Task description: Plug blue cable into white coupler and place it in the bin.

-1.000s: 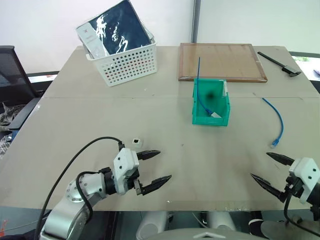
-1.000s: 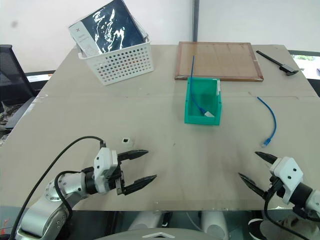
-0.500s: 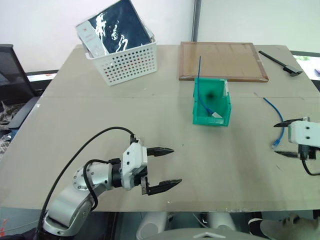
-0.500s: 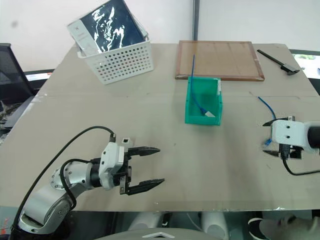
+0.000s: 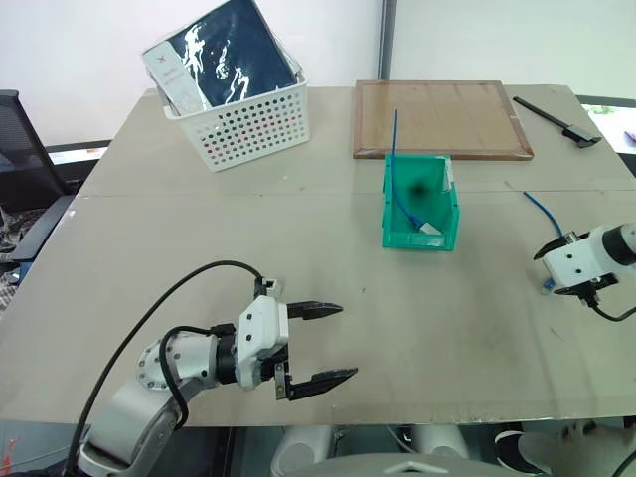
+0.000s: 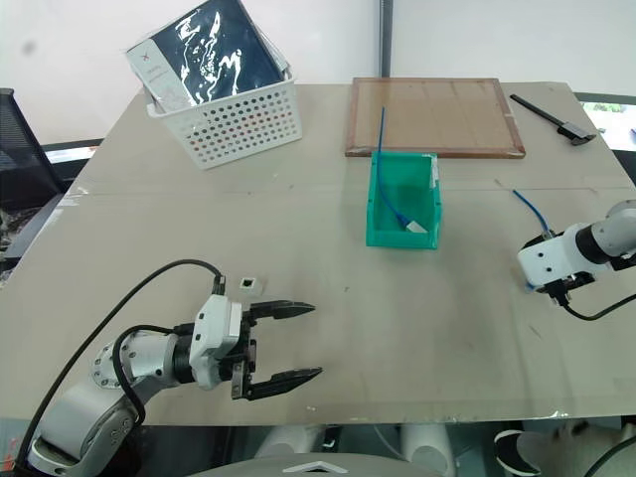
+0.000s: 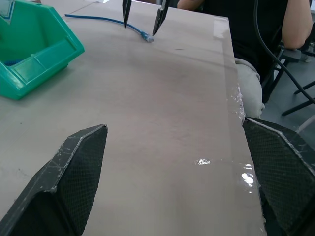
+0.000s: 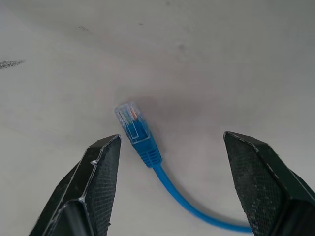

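The blue cable lies curved on the table at the right, its clear plug at the near end. My right gripper points down over that plug. It is open, one finger on each side, and neither touches the plug. The left wrist view shows the same fingers standing over the plug. The tiny white coupler sits on the table just behind my left gripper, which is open, level and holds nothing. The teal bin stands mid-table.
Inside the bin, a straighter blue cable leans up with a white piece at its foot. A white perforated basket stands back left, a wooden board and a black tool back right. A person's arm is beyond the table edge.
My right gripper has left the table's near edge, gone forward and turned to point down over the cable's plug, its jaws now narrower. The left gripper has barely shifted.
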